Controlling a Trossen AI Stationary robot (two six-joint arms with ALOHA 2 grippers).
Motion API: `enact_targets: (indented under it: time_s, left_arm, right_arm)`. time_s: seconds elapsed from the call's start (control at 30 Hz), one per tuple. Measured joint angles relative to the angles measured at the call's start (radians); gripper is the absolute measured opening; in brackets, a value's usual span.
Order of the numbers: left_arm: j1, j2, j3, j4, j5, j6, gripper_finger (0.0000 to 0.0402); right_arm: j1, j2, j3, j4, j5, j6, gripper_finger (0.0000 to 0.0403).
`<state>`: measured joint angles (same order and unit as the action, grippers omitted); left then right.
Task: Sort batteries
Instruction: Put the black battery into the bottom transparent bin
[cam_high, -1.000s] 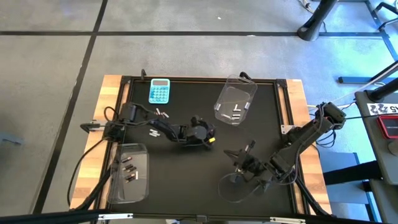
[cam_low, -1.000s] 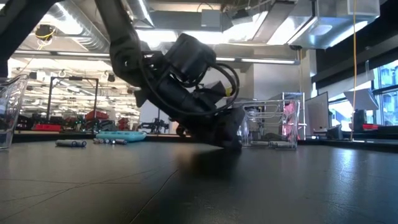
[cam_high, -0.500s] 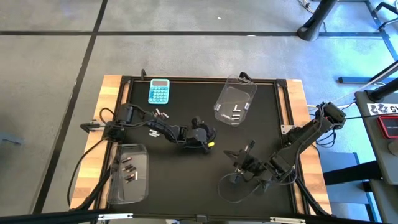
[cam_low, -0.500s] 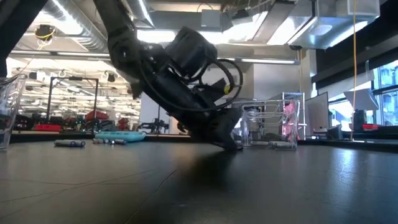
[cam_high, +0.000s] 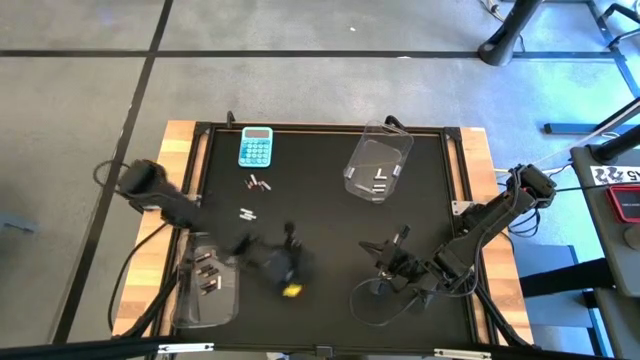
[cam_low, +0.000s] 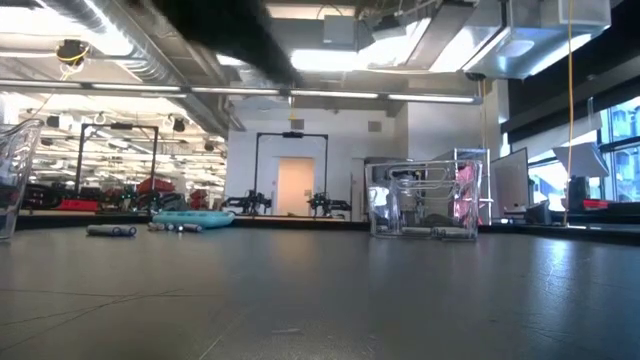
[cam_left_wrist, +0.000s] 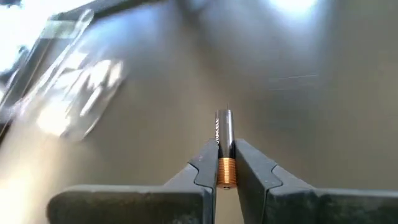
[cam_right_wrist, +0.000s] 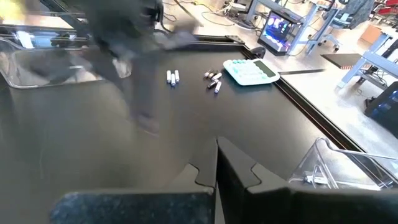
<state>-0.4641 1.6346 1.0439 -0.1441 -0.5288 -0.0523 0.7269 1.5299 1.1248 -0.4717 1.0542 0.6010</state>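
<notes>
One dark battery (cam_left_wrist: 223, 144) sits pinched between the left tool's (cam_left_wrist: 225, 163) fingers, poking forward past them.

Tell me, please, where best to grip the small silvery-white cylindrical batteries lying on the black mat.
Take one silvery-white battery at mid-length, straight down from above, fingers across its thin body. The pair lies flat, side by side, so the outer side probably gives room. The left gripper holds a dark battery.
</notes>
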Motion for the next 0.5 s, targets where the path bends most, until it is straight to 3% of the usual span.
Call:
enact_targets:
  time_s: [0.1, 0.2, 0.33, 0.5]
  left_arm:
    - [-0.134, -0.090, 0.018, -0.071, -0.002, 0.020, 0.0024]
    - [-0.262, -0.137, 0.066, -0.226, -0.008, -0.099, 0.0024]
    - [-0.414, -0.157, 0.161, -0.533, -0.010, -0.435, 0.0024]
    - [-0.559, -0.156, 0.211, -0.908, -0.009, -0.983, 0.0024]
  right_arm:
    - [0.000, 0.000, 0.000, 0.000, 0.000, -0.002, 0.0007]
    - [0.000, 0.000, 0.000, 0.000, 0.000, -0.002, 0.0007]
    - [0.000, 0.000, 0.000, 0.000, 0.000, -0.002, 0.0007]
    - [0.000, 0.000, 0.000, 0.003, 0.001, -0.003, 0.0007]
